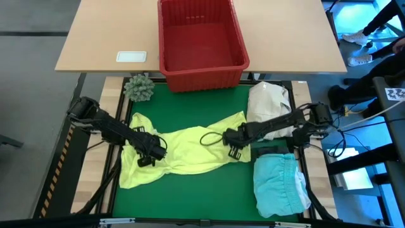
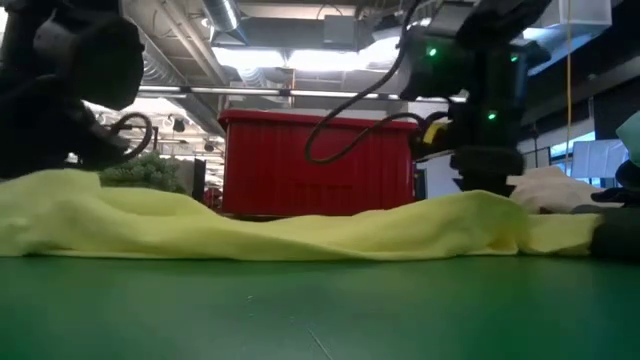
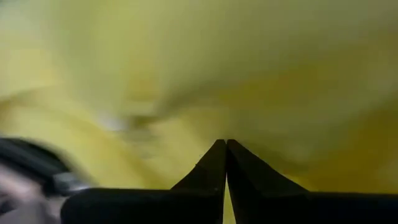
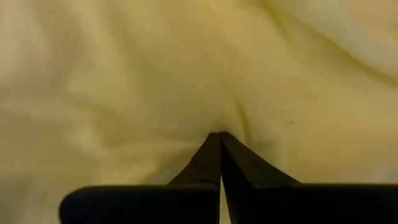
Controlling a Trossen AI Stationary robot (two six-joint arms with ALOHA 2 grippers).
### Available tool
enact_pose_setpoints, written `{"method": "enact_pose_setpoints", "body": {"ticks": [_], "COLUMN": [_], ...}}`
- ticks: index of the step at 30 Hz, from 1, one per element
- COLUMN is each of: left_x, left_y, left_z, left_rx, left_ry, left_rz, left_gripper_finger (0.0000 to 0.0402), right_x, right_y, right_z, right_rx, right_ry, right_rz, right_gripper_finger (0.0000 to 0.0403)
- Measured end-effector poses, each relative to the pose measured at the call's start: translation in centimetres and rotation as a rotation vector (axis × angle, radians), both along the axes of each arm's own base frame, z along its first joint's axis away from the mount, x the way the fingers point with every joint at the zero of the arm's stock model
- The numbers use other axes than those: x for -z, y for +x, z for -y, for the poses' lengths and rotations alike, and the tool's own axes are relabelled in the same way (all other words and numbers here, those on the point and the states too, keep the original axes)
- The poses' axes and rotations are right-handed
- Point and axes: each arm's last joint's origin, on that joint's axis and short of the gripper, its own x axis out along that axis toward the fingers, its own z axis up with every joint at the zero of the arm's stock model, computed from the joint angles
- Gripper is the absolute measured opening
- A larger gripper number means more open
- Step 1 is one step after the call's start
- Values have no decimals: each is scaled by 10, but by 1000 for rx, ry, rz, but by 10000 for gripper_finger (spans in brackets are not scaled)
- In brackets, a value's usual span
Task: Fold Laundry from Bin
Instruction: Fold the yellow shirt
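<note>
From above, the bright yellow soft cloth shirt [image 1: 183, 151] lies spread across the middle of the green mat [image 1: 190, 202], stretched between the two arms. The left gripper [image 1: 147, 156] is down on the shirt's left part, the right gripper [image 1: 231, 140] on its right part, both pinched tight on the fabric. To my eye that pairing is there to pull the garment flat before a fold. At the mat's far edge the bright red slotted plastic crate [image 1: 201, 66] shows only its bare floor: no laundry left inside. A light turquoise-blue cloth garment [image 1: 278, 183] sits folded at the mat's near right corner, a dark garment [image 1: 269, 151] just beyond it, and a cream-white cloth bundle [image 1: 269, 101] by the right edge. A green spiky ball [image 1: 139, 87] rests at the far left corner.

Low view now: the yellow shirt [image 2: 280, 228] drapes in a long ridge across the mat, with the red crate [image 2: 318, 160] standing behind it.

Left wrist view: the two dark fingers [image 3: 205, 171] meet at their tips, yellow cloth [image 3: 249, 74] puckered right where they close.

Right wrist view: same story, the dark fingers [image 4: 208, 162] clamped together with yellow fabric [image 4: 124, 81] gathered into creases at the tip.
</note>
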Motion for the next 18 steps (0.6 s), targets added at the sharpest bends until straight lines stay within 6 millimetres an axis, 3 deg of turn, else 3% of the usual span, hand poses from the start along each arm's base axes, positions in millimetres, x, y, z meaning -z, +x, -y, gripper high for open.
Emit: {"method": "enact_pose_setpoints", "body": {"ticks": [12, 15, 18], "left_x": [5, 3, 0], "left_y": [11, 21, 34], "left_z": [37, 53, 73], "left_rx": [-221, -243, -152], "left_ry": [-330, -448, -595], "left_rz": [121, 224, 390], "left_gripper_finger": [9, 9, 9], "right_x": [1, 1, 1], "right_y": [8, 6, 3], "right_z": [88, 109, 128], "right_rx": [78, 96, 118], "right_ry": [-46, -88, -132], "right_rz": [124, 145, 160], "right_gripper_finger": [2, 4, 4]}}
